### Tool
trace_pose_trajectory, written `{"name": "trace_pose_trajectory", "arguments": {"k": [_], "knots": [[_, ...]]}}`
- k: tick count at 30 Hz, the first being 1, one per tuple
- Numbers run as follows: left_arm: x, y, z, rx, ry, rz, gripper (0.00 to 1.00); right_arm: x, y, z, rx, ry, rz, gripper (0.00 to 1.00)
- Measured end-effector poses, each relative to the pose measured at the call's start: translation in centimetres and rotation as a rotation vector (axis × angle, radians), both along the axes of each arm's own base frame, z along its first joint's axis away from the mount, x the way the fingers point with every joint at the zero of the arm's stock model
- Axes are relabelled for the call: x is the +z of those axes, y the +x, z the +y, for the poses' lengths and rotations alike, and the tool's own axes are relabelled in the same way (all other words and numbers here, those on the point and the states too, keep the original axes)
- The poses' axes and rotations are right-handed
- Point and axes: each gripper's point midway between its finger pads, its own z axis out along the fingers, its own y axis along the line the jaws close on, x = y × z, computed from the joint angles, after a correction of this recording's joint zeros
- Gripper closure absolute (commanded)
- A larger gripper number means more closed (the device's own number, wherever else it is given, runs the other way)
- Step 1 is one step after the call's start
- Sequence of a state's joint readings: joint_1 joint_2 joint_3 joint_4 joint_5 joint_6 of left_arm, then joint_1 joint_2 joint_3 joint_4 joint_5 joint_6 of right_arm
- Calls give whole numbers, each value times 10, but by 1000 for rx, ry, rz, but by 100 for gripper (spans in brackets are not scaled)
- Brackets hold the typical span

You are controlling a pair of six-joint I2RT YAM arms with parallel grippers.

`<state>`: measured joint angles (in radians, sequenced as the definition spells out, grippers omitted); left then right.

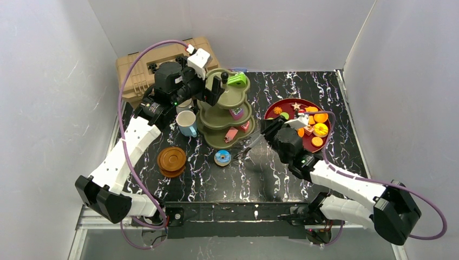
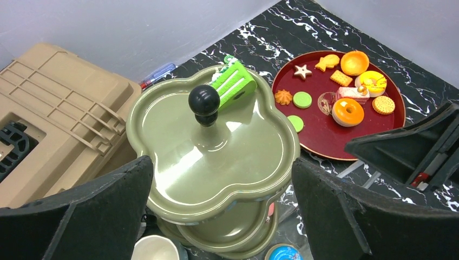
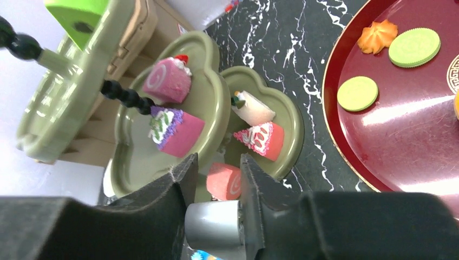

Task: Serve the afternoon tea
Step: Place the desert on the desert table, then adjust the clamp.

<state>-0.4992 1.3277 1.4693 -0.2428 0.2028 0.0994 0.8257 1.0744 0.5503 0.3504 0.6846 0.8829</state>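
Note:
The olive-green three-tier stand with its black knob stands at the back centre. A green cake slice lies on its top tier. Pink and red toy cakes sit on the lower tiers. My left gripper is open and empty, hovering over the top tier's near edge. My right gripper is shut on the grey end of thin silver tongs, which point front-left, towards the blue donut. A blue donut lies on the table.
A red tray of cookies and donuts sits right of the stand. A light-blue mug and a white mug stand left of it. Brown saucers are stacked front left. A tan toolbox sits at the back left.

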Motion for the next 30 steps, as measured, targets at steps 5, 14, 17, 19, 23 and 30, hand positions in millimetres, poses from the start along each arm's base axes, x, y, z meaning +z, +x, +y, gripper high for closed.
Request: {"name": "trace_pose_trajectory", "arguments": {"k": [5, 14, 17, 19, 23, 30], "knots": [[0, 0, 0, 0, -1, -1, 2, 7, -2, -11, -17, -2, -4, 99], [-1, -6, -4, -49, 8, -12, 2, 5, -6, -18, -7, -77, 24, 99], [-3, -22, -8, -132, 12, -19, 2, 18, -7, -23, 2, -150, 25, 99], [-5, -40, -12, -210, 14, -30, 2, 38, -8, -27, 3, -197, 19, 99], [-13, -83, -27, -369, 59, -93, 2, 98, -10, -37, -11, -236, -5, 99], [-73, -163, -103, -666, 277, -261, 2, 164, -15, -58, -100, -227, 7, 99]]}}
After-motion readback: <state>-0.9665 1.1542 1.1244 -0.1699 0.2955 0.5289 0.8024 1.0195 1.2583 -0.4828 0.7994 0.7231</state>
